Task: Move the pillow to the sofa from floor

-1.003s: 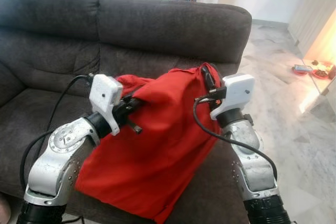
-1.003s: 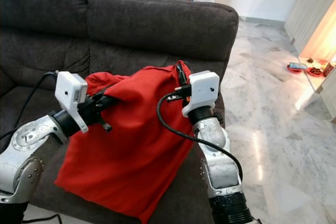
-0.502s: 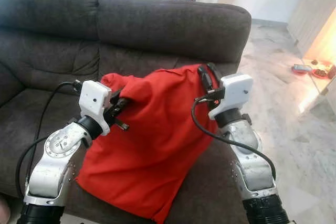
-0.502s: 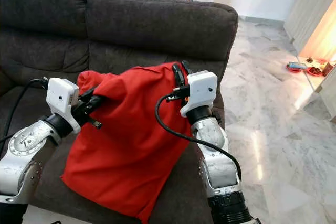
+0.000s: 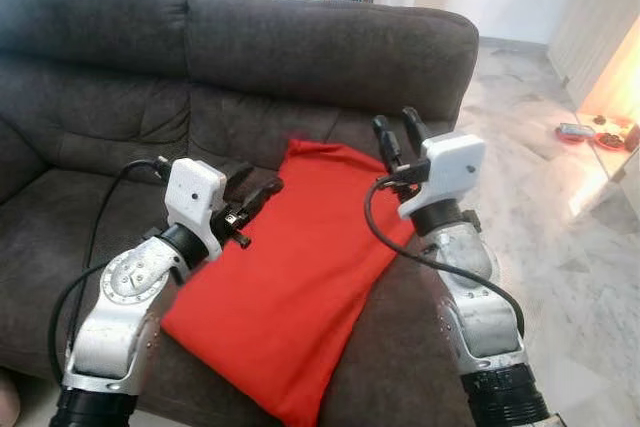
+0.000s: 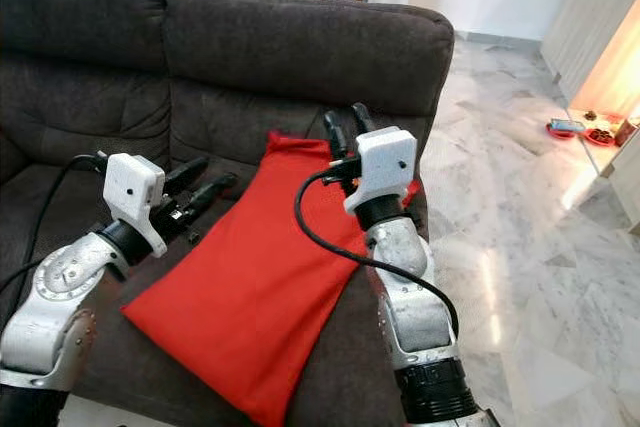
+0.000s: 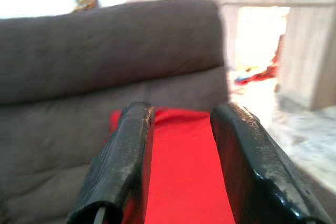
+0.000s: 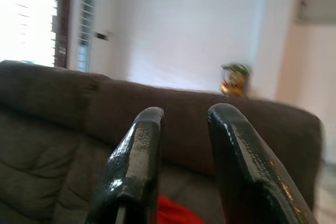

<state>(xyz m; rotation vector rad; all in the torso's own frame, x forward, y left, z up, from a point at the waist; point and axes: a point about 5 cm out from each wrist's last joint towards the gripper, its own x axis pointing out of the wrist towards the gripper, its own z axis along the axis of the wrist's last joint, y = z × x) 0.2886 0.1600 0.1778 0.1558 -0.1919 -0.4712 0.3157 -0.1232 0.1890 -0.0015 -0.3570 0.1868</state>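
The dark grey sofa (image 5: 300,57) spans the view, its seat carrying the red pillow (image 5: 300,277), which lies flat and slanted with one corner hanging over the front edge (so the task looks essentially done). Both arms hover above it, one to each side, apparently released. The left end effector (image 5: 255,192) has its fingers parted and holds nothing, just over the pillow's left edge. The right end effector (image 5: 398,132) points up toward the backrest, fingers likewise apart and empty.
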